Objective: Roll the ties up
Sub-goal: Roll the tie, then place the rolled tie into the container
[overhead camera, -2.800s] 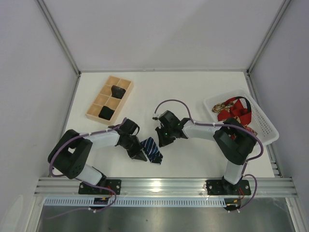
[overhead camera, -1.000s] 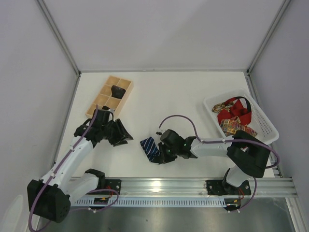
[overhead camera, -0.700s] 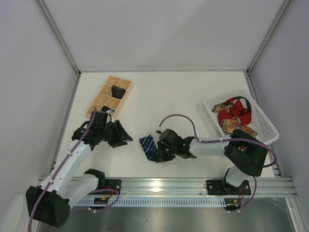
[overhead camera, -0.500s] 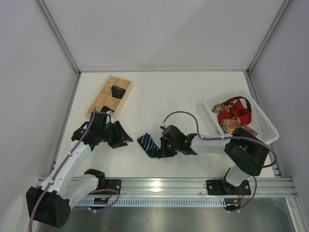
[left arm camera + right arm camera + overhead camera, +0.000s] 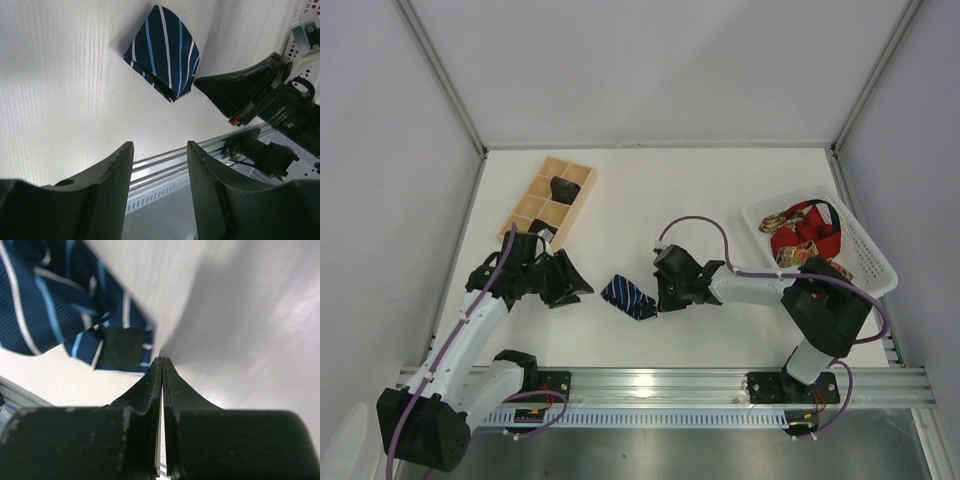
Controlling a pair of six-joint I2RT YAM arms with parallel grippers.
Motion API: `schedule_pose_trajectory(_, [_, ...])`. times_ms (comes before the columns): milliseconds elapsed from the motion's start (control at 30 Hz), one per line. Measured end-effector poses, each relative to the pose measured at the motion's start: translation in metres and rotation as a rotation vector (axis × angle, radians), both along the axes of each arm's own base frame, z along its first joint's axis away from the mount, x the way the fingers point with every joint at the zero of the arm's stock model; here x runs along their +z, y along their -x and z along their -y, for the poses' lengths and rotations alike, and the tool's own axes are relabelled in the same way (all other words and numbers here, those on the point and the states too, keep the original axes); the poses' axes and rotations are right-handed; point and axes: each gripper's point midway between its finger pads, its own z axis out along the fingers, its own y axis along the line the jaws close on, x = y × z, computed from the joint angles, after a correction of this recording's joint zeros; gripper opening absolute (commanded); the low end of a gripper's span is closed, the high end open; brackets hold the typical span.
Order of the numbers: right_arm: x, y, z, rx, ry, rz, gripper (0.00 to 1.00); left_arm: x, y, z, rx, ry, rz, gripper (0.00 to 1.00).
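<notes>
Probable folded tie [image 5: 563, 189], wooden tray [image 5: 540, 186], red ties [image 5: 807, 232] in basket [image 5: 865, 262]

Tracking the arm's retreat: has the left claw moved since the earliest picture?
Yes. The left claw swung left, away from the navy striped tie, ending close to the wooden compartment tray's near end.
</notes>
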Motion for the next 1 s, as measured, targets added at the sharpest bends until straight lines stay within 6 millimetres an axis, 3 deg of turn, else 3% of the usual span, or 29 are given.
schedule_pose_trajectory(233, [0.001, 0.024, -0.019, 0.063, -0.005, -0.021, 0.00, -0.003, -0.001, -0.001, -0.002, 0.004, -0.011, 0.54])
schedule_pose_trajectory(1000, [0.015, 0.016, -0.036, 0.104, -0.073, -0.009, 0.00, -0.005, -0.005, 0.001, -0.008, 0.016, -0.024, 0.57])
